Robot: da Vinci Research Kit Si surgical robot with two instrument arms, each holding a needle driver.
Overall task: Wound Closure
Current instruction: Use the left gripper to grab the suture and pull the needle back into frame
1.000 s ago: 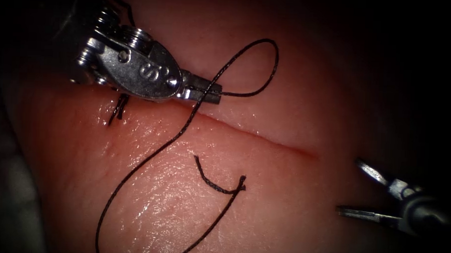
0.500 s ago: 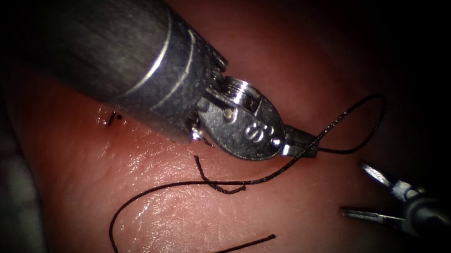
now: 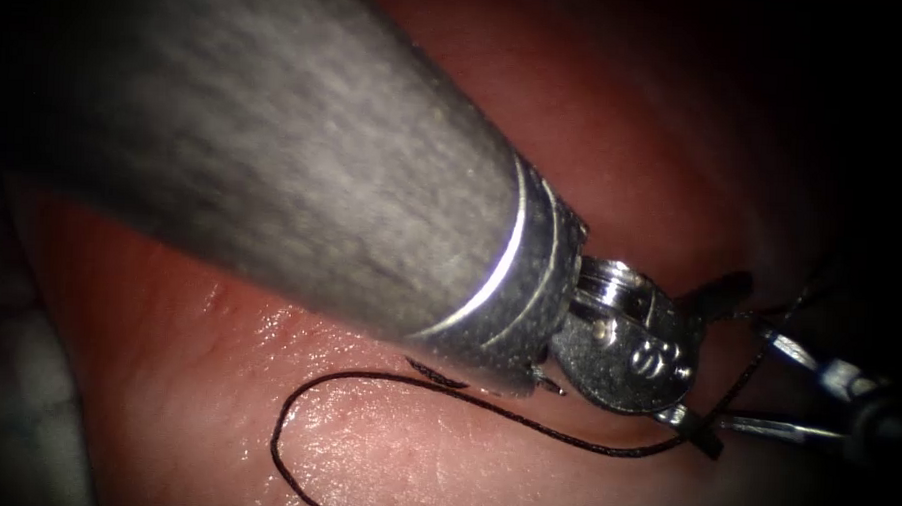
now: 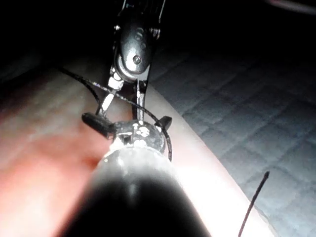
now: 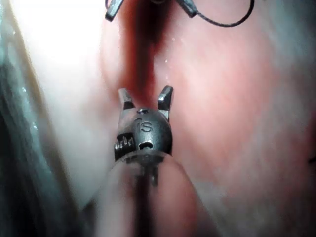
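The left tool (image 3: 712, 364) reaches in from the tissue's far left corner toward its right end, and its thick grey shaft (image 3: 304, 168) lies over most of the tissue (image 3: 384, 461), covering the middle stretch of it. Its two jaws are spread wide, one pointing up and one down in the endoscope view, and they grip nothing. The left wrist view shows the same tool (image 4: 128, 121) with its jaws flared out to either side. The black thread (image 3: 525, 426) loops on the tissue near its front edge, runs right below the shaft, crosses the tool's lower jaw and climbs on toward the dark right edge. It lies across the open jaws rather than between clenched ones, and I cannot tell whether it touches them. A short cut end of thread (image 3: 435, 373) peeks out from under the shaft, just above the long strand. The right tool (image 3: 777, 386) sits at the tissue's right end, just beside the left tool's tips, with its jaws released and holding nothing. The right wrist view shows this tool (image 5: 145, 95) with both tips parted above the wet pink surface. In the left wrist view a loose thread tail (image 4: 254, 207) hangs over the quilted cloth (image 4: 256, 113) beside the tissue
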